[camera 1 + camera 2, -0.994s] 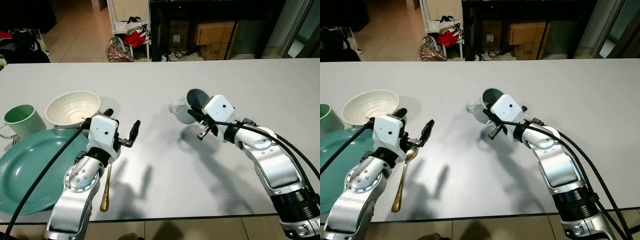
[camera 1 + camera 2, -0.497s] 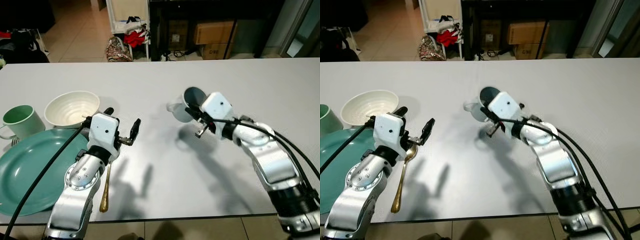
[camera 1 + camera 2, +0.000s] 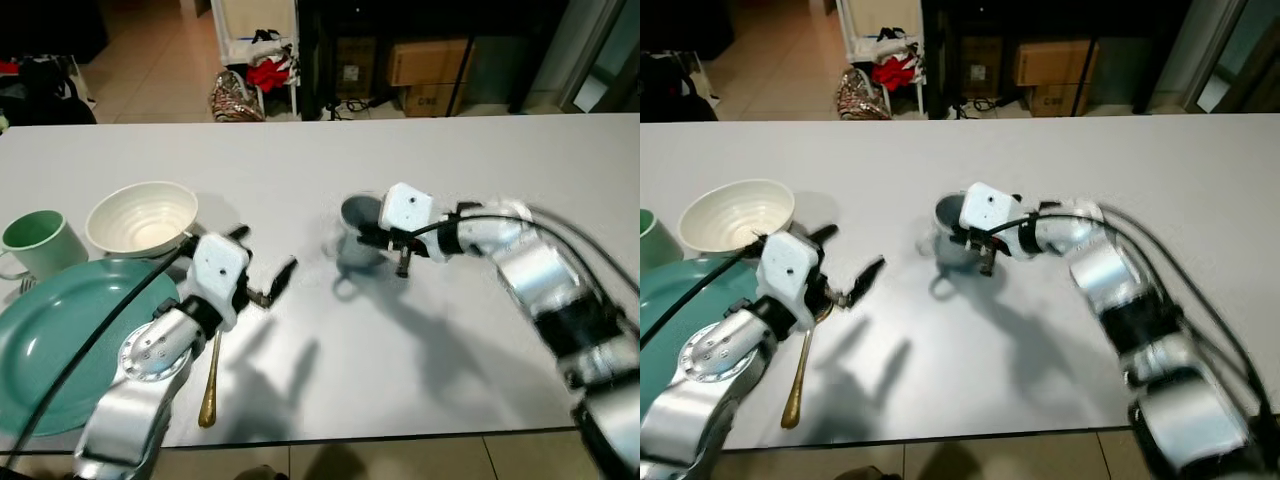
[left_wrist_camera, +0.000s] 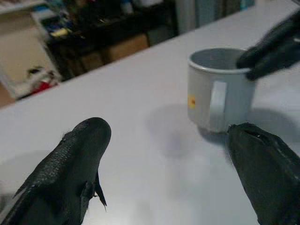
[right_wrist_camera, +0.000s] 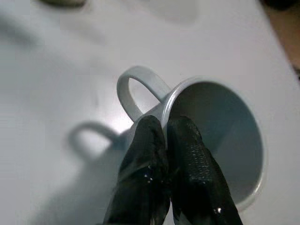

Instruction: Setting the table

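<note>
The grey mug [image 3: 358, 240] is held above the middle of the white table [image 3: 470, 160], upright as the left wrist view shows it, pale grey with a darker inside, a looped handle and a small yellow mark on its side, and nothing visible in it. The right gripper [image 5: 165, 140] has it by the rim: one black finger inside the wall, the other outside, pinched tight next to the handle. That right arm is smeared with blur across the right of the table, so its outline is hard to read. To the left, the left gripper [image 3: 262, 275] hangs well above the table with its fingers spread wide and nothing between them, pointed at the mug but apart from it. Beside that arm a gold spoon [image 3: 211, 385] lies on the table, its bowl hidden under the wrist. Further left, a white bowl [image 3: 140, 217] stands empty, and nearer lies a teal plate [image 3: 45, 350], bare, cut off by the frame edge. A green mug [image 3: 32, 241] stands at the far left, its contents out of sight. Boxes [image 3: 428, 65] and bags sit on the floor beyond the table.
</note>
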Controlling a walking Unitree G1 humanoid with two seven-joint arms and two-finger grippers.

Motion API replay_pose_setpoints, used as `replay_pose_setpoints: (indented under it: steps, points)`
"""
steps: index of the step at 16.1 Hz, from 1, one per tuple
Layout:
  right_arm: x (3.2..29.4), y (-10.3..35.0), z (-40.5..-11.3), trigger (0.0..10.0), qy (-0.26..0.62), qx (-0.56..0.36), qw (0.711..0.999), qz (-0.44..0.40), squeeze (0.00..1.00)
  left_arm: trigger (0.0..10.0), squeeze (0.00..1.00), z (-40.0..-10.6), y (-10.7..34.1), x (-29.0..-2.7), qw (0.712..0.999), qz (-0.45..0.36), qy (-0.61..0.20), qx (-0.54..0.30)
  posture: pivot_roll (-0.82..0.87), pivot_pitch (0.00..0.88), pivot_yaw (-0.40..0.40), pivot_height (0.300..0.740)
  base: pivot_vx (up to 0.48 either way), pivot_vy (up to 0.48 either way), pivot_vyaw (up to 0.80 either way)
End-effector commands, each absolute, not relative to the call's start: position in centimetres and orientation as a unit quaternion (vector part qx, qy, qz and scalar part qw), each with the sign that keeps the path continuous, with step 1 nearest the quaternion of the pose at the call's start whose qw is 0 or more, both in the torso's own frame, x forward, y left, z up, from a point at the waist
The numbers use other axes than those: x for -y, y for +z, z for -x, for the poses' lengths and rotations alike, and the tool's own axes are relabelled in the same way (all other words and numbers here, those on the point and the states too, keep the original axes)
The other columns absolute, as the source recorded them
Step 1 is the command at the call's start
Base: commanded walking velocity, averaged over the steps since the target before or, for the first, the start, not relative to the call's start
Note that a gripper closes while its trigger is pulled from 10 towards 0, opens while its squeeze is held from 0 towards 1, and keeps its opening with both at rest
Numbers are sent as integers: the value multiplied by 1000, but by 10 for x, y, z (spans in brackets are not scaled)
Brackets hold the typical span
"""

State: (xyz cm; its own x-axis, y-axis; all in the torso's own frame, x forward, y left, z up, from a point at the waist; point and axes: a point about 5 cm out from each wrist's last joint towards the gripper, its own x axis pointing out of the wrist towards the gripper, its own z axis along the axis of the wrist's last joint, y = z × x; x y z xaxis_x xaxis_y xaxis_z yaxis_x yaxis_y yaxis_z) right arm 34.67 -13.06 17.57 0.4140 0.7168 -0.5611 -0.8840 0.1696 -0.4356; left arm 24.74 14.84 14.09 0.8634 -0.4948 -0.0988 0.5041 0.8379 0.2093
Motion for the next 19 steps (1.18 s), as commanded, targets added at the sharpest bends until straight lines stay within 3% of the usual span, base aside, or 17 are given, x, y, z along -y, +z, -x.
replay_pose_setpoints:
  steps: [1,4,6,10,13,17,19]
  points:
    - [128,180,-350,10000,550,-117,727,394,0,10000,0,-245,140,-148,953,-113,-277,-41,-1,0,43,740,0,0,0]
    - [123,180,-363,10000,561,-135,679,453,0,10000,0,-244,131,-155,942,-134,-294,-88,2,0,50,740,0,0,0]
    - [116,186,-377,10000,550,-144,669,479,0,10000,0,-237,129,-161,931,-146,-312,-120,11,29,56,740,0,0,0]
    - [105,190,-382,10000,559,-139,664,476,0,10000,0,-225,132,-160,920,-145,-337,-138,30,57,46,740,0,0,0]
    - [93,197,-384,10000,568,-118,677,454,0,10000,0,-221,133,-159,918,-142,-341,-142,36,56,41,740,0,0,0]
    - [91,205,-385,10000,584,-110,696,402,0,10000,0,-220,133,-159,916,-141,-345,-146,34,54,41,740,0,0,0]
    - [94,203,-384,10000,591,-117,693,396,0,10000,0,-220,133,-158,915,-139,-347,-149,30,56,47,740,0,0,0]
